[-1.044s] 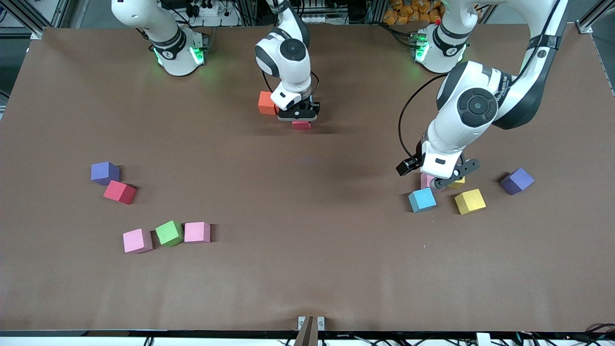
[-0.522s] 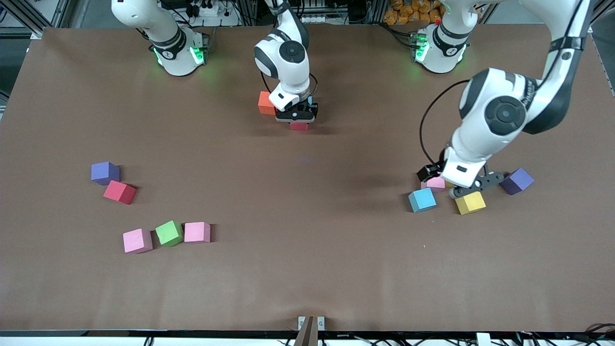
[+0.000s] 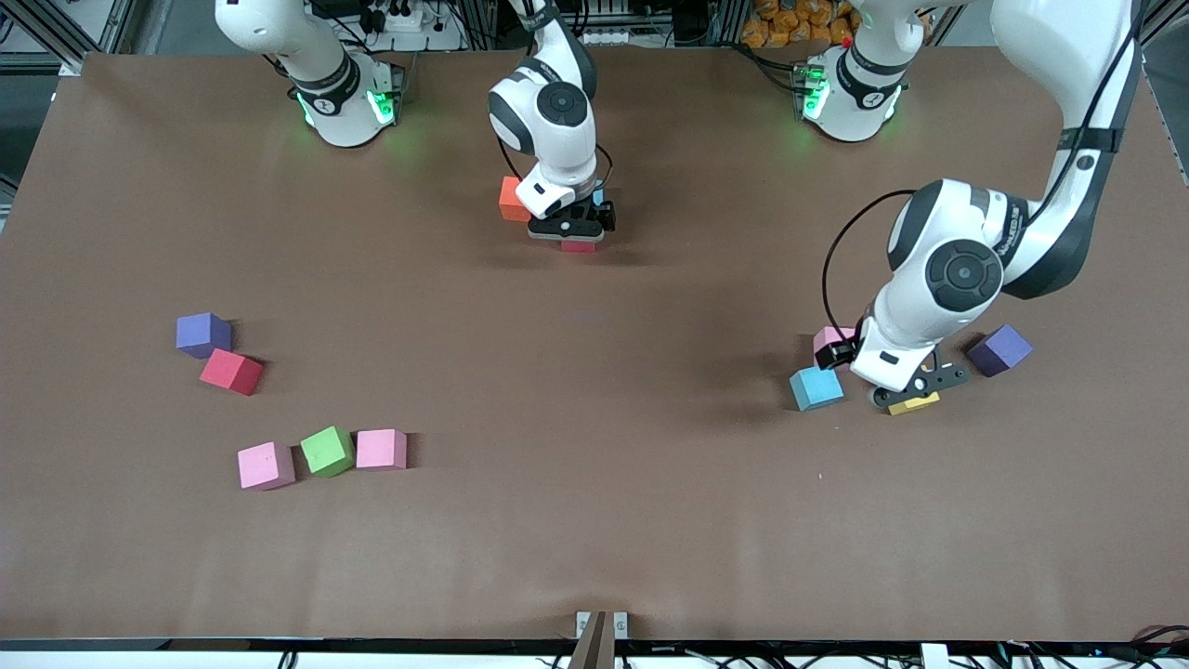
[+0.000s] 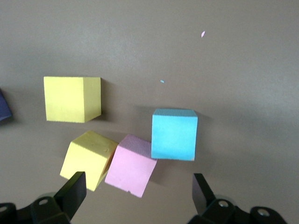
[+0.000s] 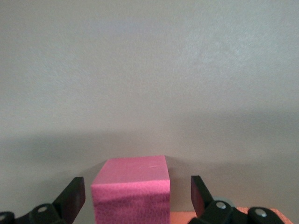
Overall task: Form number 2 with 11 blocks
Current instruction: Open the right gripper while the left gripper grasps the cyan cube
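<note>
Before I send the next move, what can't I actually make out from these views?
- Front view: the right gripper hides most of the crimson cube and a light blue cube beside the orange cube.
- Front view: the left gripper covers most of a yellow cube; the second yellow cube shows only in the left wrist view.
- Left wrist view: a purple cube is cut by the edge.

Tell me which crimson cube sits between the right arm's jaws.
The crimson cube beside the orange cube, near the robots' bases: the right gripper stands open around it. The other crimson cube lies beside a purple cube, with no gripper near.
</note>
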Available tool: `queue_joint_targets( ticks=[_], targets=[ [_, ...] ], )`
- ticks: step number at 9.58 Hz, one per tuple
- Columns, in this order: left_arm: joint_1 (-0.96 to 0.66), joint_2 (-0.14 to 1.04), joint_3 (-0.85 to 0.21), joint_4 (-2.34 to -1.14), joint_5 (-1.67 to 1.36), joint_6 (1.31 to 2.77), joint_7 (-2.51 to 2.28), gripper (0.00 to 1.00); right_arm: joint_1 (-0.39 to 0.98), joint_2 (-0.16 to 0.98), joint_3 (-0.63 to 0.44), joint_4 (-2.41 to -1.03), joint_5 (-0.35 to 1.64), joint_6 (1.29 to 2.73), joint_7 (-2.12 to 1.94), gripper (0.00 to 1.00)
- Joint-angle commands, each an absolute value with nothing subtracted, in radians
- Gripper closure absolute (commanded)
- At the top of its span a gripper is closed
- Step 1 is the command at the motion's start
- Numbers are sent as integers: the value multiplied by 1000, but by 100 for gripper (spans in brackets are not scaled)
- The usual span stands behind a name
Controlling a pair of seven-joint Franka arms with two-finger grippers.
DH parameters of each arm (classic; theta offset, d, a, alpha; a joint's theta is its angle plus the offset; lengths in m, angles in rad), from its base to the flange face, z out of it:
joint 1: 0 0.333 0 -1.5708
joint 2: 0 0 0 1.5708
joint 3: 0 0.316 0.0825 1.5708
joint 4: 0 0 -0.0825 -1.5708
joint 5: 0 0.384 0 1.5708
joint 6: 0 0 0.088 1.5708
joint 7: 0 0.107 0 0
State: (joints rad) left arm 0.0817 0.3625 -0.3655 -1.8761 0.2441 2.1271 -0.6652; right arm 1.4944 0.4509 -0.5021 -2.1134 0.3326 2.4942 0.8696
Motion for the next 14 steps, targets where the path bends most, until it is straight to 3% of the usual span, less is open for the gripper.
queue_joint_targets(
  ticks=[1,5,12,13,14],
  targets=[
    [91,415,-374,-1835,278,2175,-637,0,1442,361,-495,-2106,293,2402,870,0],
    [87,541,-374,-1790,278,2290,-608,0,1318,282,-489,-2056,97,2260,821,0],
    [107,632,-367,-1833,291,2372,-565,0,1042,285,-494,-2013,75,2273,190,0],
    [107,634,-367,-1842,291,2372,-565,29,1005,290,-494,-2013,78,2295,105,0],
    [107,629,-368,-1854,291,2372,-563,84,970,296,-492,-2013,84,2309,21,0]
  ],
)
